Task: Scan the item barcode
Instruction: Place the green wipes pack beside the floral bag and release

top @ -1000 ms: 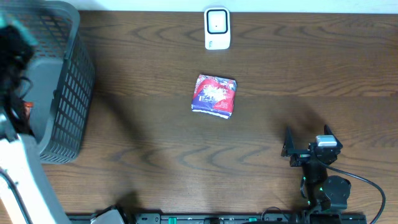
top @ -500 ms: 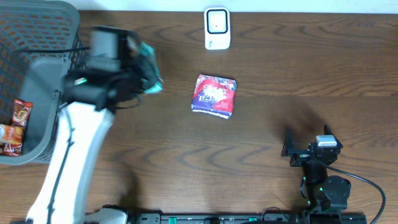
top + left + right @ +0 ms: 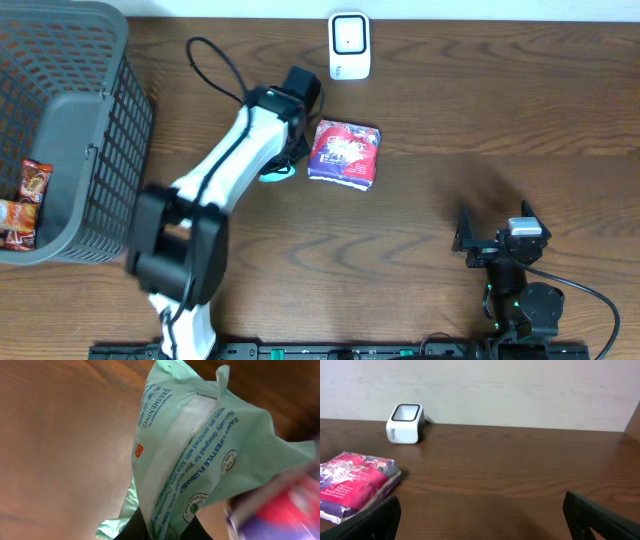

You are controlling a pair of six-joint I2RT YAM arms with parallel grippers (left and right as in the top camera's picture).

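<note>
My left gripper (image 3: 283, 163) is shut on a mint-green wipes packet (image 3: 275, 172), holding it low over the table just left of a red and purple packet (image 3: 344, 153). In the left wrist view the green packet (image 3: 200, 455) fills the frame, pinched between the dark fingers (image 3: 135, 527), with the red packet (image 3: 285, 505) blurred at the right. The white barcode scanner (image 3: 349, 46) stands at the far edge; it also shows in the right wrist view as the scanner (image 3: 406, 423), behind the red packet (image 3: 352, 482). My right gripper (image 3: 495, 220) rests open at the near right, holding nothing.
A grey mesh basket (image 3: 100, 150) stands at the left edge with snack packs (image 3: 28, 182) inside. The left arm stretches diagonally from the near edge to the table's middle. Bare wood lies between the red packet and the right gripper.
The left arm has swung from the basket rightward with the green packet, still moving beside the red packet. The right arm has not moved.
</note>
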